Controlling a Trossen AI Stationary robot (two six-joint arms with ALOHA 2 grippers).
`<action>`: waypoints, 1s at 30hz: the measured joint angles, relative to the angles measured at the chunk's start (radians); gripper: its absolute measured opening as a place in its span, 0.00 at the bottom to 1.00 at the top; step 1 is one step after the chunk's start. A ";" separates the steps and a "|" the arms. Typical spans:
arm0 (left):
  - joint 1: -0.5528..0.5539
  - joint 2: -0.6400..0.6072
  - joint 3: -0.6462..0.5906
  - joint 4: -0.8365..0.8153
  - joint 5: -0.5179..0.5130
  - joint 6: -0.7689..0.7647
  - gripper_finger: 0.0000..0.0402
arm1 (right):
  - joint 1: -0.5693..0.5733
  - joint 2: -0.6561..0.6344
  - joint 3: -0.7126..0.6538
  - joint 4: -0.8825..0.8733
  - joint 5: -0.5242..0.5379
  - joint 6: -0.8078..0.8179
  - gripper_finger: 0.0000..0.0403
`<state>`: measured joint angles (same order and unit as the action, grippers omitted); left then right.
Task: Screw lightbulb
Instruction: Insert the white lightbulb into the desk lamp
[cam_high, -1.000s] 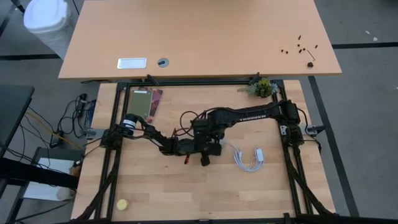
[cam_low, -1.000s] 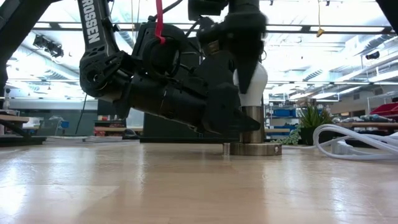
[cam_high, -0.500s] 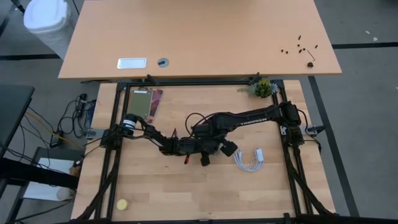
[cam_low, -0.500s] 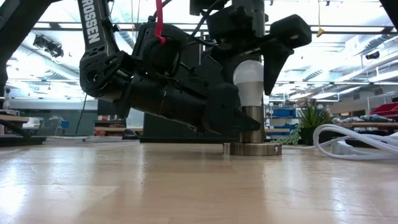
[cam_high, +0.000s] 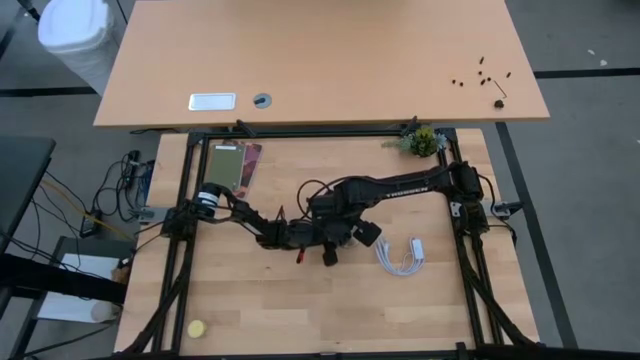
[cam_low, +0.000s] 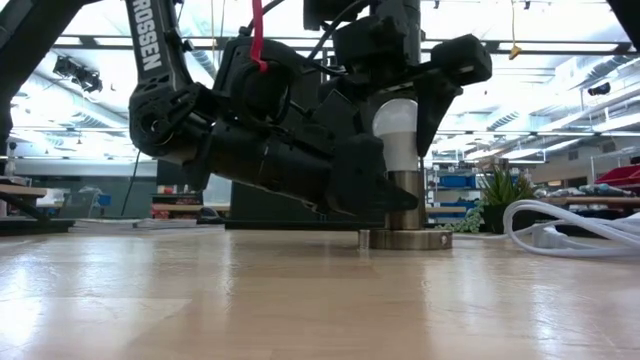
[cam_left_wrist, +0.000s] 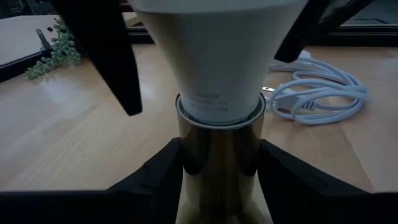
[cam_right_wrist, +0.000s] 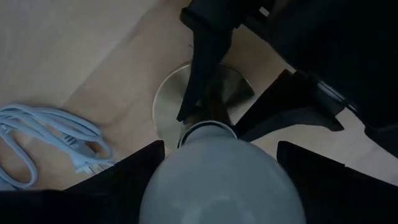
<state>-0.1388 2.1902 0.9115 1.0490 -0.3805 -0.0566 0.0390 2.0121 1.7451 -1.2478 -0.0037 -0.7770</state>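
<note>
The right end effector (cam_low: 410, 95), fingers spread either side of the lightbulb (cam_low: 398, 135) at frame centre, could cross-thread it if the left end effector (cam_left_wrist: 217, 180), clamped on the brass socket (cam_low: 405, 212), slips.

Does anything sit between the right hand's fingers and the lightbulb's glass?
No. In the low view the right hand straddles the lightbulb with open fingers. The left hand clamps the brass socket below.
</note>
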 joint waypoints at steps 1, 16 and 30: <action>0.000 0.000 0.000 0.000 -0.001 0.000 0.46 | -0.005 0.000 0.000 0.000 -0.006 0.000 0.79; 0.000 0.000 0.000 -0.002 -0.001 0.001 0.46 | -0.002 -0.008 -0.071 0.040 -0.045 0.047 0.78; 0.000 0.000 0.000 0.000 0.000 0.003 0.46 | -0.002 -0.006 -0.074 0.074 -0.043 0.124 0.71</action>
<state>-0.1390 2.1906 0.9112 1.0485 -0.3801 -0.0532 0.0372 2.0060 1.6707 -1.1740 -0.0464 -0.6533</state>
